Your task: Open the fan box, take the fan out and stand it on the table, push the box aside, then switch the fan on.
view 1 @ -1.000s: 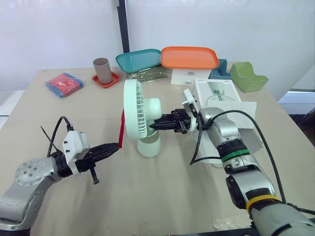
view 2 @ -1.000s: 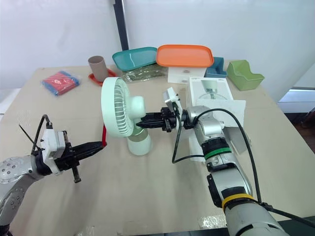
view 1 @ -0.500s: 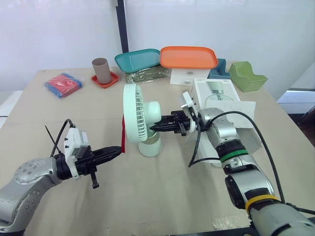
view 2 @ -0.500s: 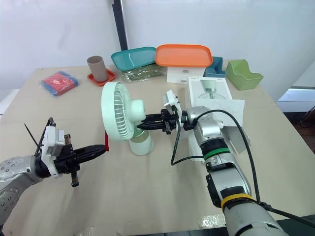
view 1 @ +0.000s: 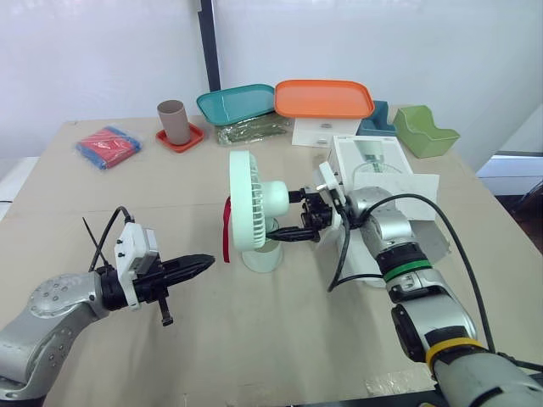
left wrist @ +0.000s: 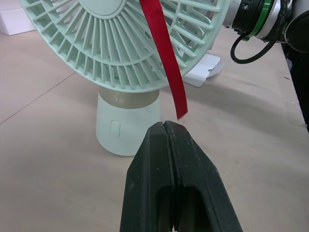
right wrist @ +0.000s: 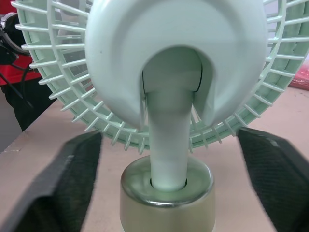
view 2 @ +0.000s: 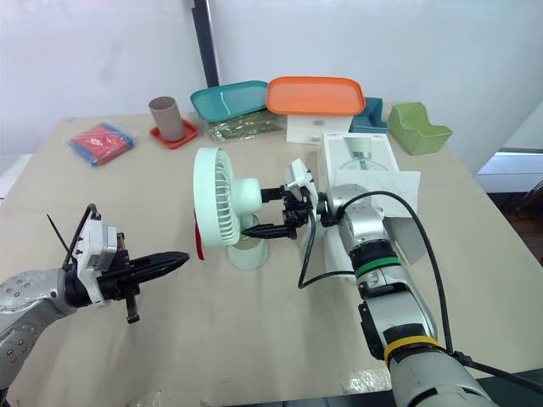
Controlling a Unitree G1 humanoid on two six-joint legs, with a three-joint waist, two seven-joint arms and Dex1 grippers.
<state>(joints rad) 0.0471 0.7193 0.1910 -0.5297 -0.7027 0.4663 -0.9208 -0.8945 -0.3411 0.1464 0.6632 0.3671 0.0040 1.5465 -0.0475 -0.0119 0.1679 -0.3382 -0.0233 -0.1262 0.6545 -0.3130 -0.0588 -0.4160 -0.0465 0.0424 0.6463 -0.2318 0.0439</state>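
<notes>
Well clear of table [view 1: 280, 348] edges, upright fan [view 1: 253, 216].

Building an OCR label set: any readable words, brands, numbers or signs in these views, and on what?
None can be read.
Fan box: a fan picture, any print too small to read.
White box behind it: dark marks, too small to read.
Fan base: plain button, no marking visible.
</notes>
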